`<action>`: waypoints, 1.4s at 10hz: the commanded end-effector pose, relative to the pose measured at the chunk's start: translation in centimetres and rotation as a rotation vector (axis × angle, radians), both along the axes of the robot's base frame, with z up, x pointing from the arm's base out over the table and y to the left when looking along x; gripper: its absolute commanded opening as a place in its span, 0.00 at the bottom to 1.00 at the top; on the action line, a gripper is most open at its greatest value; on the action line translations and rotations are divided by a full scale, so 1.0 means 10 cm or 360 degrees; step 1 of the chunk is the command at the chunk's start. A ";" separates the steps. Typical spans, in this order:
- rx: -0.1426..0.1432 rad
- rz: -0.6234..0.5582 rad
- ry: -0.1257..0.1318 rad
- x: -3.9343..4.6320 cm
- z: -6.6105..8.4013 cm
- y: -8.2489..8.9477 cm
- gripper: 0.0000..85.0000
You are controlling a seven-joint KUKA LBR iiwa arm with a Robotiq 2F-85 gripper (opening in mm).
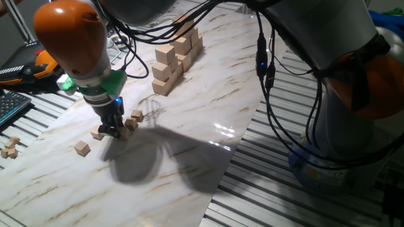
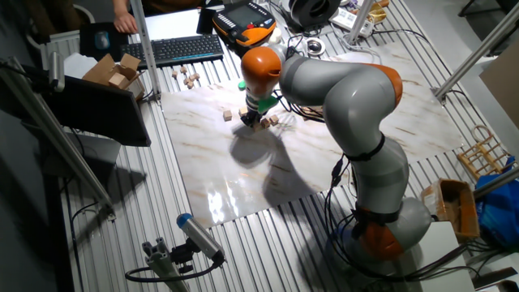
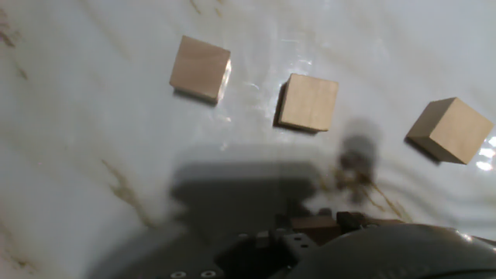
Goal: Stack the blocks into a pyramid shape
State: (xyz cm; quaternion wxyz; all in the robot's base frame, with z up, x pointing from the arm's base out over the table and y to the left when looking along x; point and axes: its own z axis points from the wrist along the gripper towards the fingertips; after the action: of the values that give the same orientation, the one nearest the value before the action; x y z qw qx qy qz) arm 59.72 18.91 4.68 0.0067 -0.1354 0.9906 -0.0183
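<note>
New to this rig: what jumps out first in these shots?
The big grey and orange arm bends over the marble table, its end effector down among a few scattered small wooden blocks near the table's left side. Behind it stands a staircase stack of larger pale cubes. The hand view shows three small blocks lying apart on the marble, not yet stacked.
</note>
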 end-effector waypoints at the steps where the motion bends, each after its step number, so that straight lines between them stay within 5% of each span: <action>1: -0.0008 -0.0043 0.0000 0.000 0.00 0.00 0.00; 6: -0.0071 -0.0048 0.0006 0.028 0.05 -0.12 0.00; 8: -0.0062 -0.0032 0.0012 0.018 0.06 -0.27 0.00; 14: -0.0064 -0.0046 0.0006 -0.021 0.02 -0.33 0.00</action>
State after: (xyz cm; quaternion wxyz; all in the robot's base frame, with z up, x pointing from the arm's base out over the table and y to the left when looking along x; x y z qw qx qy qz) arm 59.51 15.60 4.85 0.0015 -0.1210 0.9919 -0.0390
